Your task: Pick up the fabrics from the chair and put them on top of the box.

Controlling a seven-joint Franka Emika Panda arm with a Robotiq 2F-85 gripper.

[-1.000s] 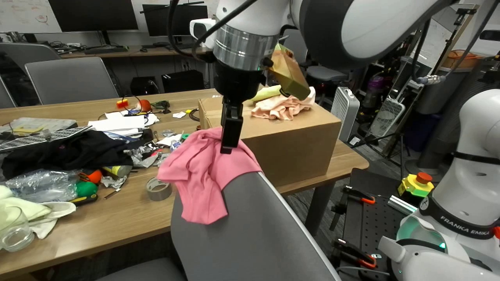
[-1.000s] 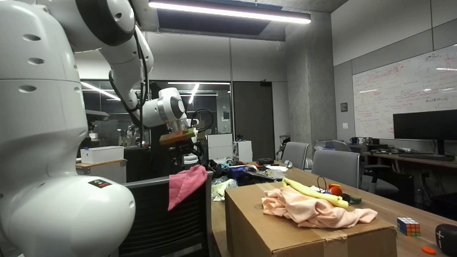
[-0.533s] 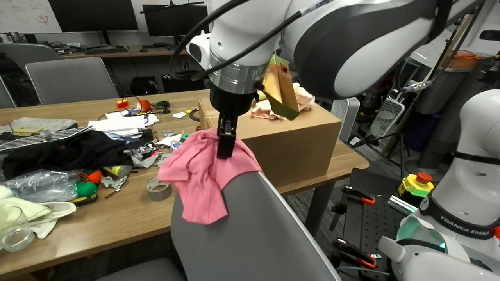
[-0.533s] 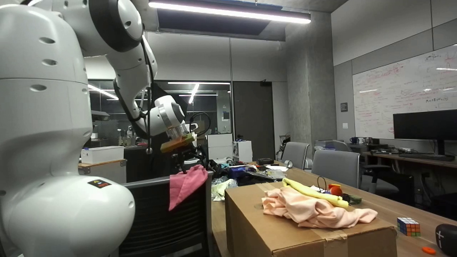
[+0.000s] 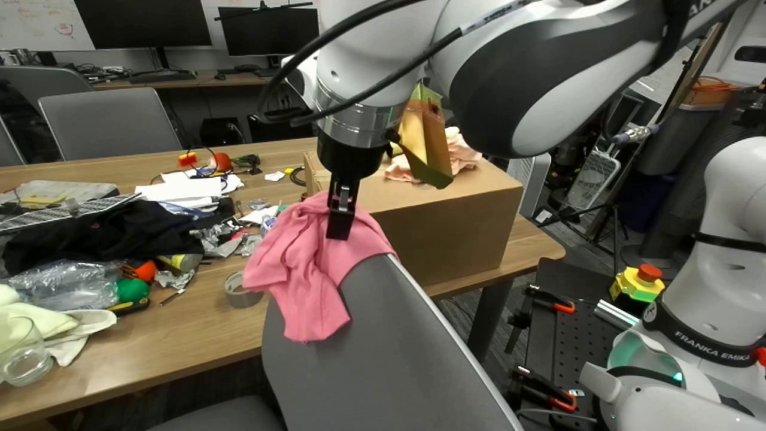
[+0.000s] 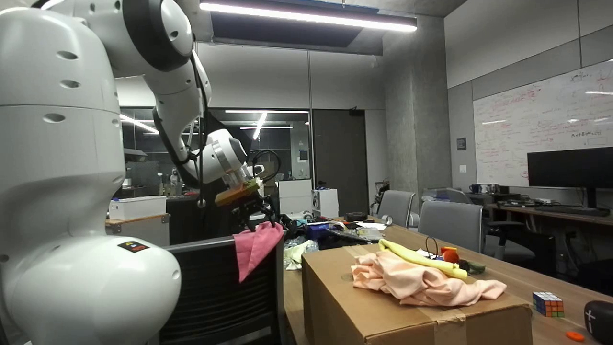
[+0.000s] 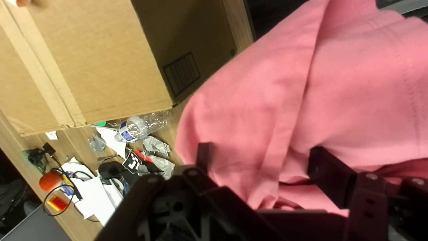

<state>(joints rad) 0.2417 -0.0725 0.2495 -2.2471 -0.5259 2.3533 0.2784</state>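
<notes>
The pink fabric (image 5: 305,281) drapes over the top of the grey chair's backrest (image 5: 383,347); it also shows in an exterior view (image 6: 256,249) and in the wrist view (image 7: 247,110). My gripper (image 5: 339,230) points down onto the fabric at the chair's top edge. In the wrist view the gripper (image 7: 260,159) has its fingers wide apart, with pink folds between them. The fingertips press on or touch the cloth. The cardboard box (image 6: 330,297) stands on the table beside the chair. A peach fabric (image 6: 421,285) and a yellow fabric (image 6: 421,258) lie on its top.
The wooden table (image 5: 197,335) holds clutter: a tape roll (image 5: 240,293), a black cloth (image 5: 108,236), a drinking glass (image 5: 24,353) and a plastic bottle (image 7: 133,129) near the box. A Rubik's cube (image 6: 548,304) sits beyond the box.
My gripper has come down onto the pink fabric. The fabric has just shifted a little along the chair top and its hanging corner has moved slightly.
</notes>
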